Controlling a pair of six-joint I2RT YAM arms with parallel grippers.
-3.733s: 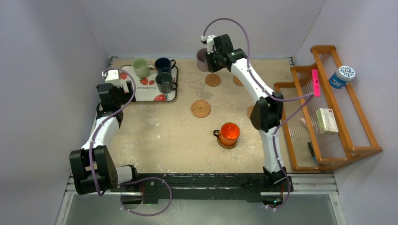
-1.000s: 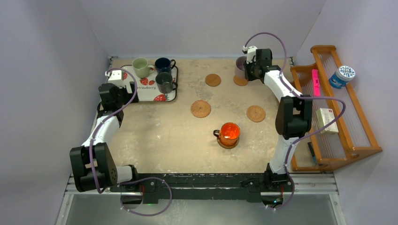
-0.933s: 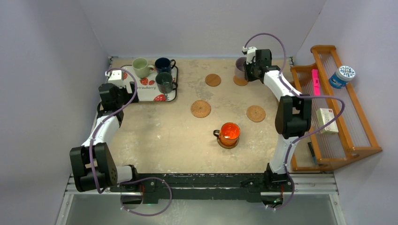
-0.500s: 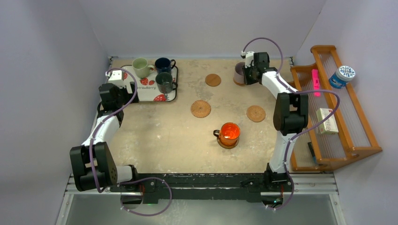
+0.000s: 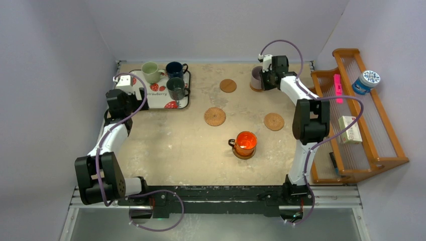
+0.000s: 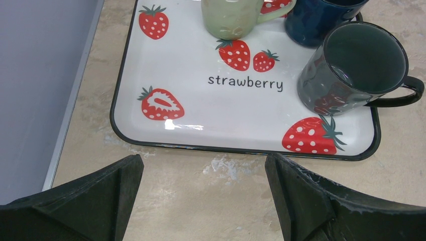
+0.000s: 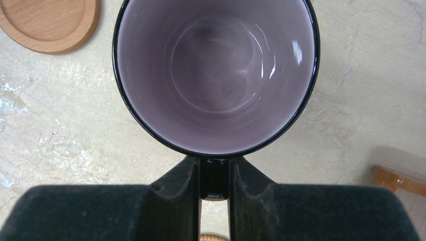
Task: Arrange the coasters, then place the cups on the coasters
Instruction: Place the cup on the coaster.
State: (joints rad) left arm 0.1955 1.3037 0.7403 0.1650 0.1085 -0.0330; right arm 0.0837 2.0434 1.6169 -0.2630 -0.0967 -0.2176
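Pinching the handle of the mauve mug (image 7: 216, 75), right gripper (image 7: 215, 175) clamps — left gripper (image 6: 203, 160) gapes empty — five mugs (image 5: 150, 72) (image 5: 174, 69) (image 5: 176, 88) (image 5: 246, 142) (image 5: 257, 78), five coasters (image 5: 228, 85) (image 5: 215, 116) (image 5: 274, 121) (image 5: 244, 156) showing.

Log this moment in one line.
left hand: open, facing strawberry tray | right hand: shut on mauve mug, by handle | orange mug: on coaster

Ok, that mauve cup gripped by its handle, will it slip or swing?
Glazed and glossy, so the mauve cup could well pivot: the right gripper pinches only its thin handle. Looks ceramic, likely rigid but chippable.
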